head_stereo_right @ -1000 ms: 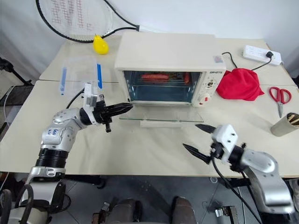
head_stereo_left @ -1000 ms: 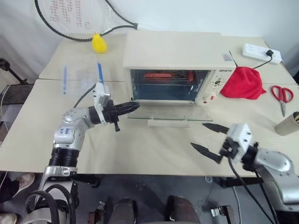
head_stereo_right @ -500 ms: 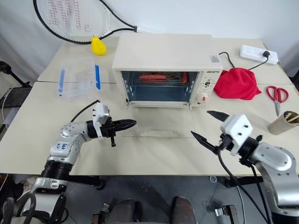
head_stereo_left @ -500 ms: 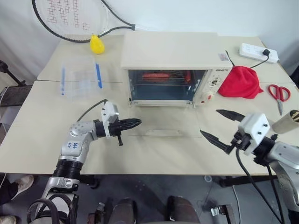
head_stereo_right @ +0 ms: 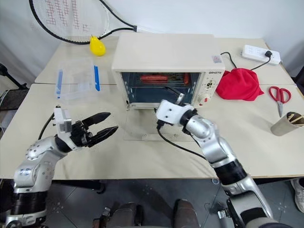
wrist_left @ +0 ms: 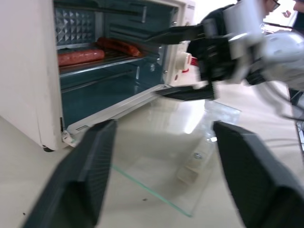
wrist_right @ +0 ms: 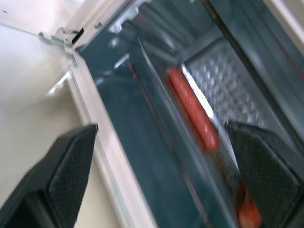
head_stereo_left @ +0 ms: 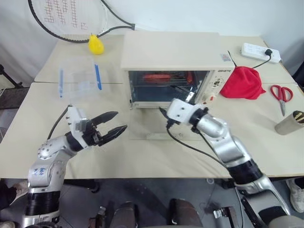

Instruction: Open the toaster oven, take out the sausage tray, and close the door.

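Cream-white toaster oven (head_stereo_left: 173,52) at the back middle of the table (head_stereo_left: 266,137), mouth facing the robot. Glass door (head_stereo_left: 156,124) dropped flat on the tabletop in front, bar handle at its near edge. Sausage tray (wrist_left: 95,54) inside on the rack, red sausages (wrist_right: 192,108) lying on it. Right gripper (head_stereo_left: 176,99) at the oven mouth above the door, jaws spread wide, nothing between them. Left gripper (head_stereo_left: 112,128) well left of the door, jaws apart, empty.
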You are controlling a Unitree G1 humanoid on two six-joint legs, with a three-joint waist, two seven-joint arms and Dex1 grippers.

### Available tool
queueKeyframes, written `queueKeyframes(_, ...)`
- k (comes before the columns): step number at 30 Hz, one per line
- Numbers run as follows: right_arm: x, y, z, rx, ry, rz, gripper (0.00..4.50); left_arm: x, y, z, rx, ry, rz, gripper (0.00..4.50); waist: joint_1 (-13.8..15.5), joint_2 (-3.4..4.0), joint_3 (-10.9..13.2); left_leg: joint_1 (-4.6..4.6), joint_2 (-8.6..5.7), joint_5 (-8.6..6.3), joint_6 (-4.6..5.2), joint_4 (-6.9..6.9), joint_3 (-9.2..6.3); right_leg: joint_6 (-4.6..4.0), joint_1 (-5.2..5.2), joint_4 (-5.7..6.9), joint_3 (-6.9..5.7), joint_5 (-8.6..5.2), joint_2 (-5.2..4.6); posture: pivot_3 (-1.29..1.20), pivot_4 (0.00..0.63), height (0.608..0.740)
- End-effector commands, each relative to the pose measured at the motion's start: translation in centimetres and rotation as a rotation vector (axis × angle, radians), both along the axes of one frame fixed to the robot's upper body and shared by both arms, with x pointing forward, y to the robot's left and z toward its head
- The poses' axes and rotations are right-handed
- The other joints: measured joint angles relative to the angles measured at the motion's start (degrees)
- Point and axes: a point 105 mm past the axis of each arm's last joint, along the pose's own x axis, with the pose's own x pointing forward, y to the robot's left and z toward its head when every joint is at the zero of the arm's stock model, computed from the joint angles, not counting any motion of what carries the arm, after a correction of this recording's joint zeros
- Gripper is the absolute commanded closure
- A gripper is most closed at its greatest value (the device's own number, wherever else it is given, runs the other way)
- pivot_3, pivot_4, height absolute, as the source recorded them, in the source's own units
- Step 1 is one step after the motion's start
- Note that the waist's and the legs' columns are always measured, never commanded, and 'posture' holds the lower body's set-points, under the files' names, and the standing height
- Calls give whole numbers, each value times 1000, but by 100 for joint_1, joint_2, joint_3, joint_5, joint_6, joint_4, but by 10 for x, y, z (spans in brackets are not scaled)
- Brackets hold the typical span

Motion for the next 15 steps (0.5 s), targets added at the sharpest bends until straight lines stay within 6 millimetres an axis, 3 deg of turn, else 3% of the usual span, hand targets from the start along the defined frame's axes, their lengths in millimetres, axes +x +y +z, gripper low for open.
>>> queueKeyframes(1, 14, 4, 11, -47, -112, -45, 0, -8, 1, 14, 17, -59, 25, 17, -37, 0, 0, 0, 0, 2, -2, 0, -1, 0, 0, 1, 0, 0, 0, 0, 150, 740)
queueKeyframes(9, 46, 4, 4, -81, -94, -156, 0, -11, -6, 16, -4, -73, 26, 17, -155, 1, 0, 0, 2, 2, -3, -9, -2, -1, -1, 1, -2, 0, 3, 0, 150, 740)
queueKeyframes(12, 54, 3, 6, -83, -112, -191, 595, -10, -7, 15, -3, -72, 21, 0, -208, 1, 0, 1, 6, 2, -3, -10, -2, -2, -1, 1, -2, -1, 6, 0, 150, 740)
queueKeyframes(15, 58, 5, 11, -82, -136, -201, 1594, -9, -9, 16, -3, -72, 12, 0, -230, 1, 0, 0, 5, 2, -3, -10, -3, -2, -1, 1, -3, -1, 5, 0, 150, 740)
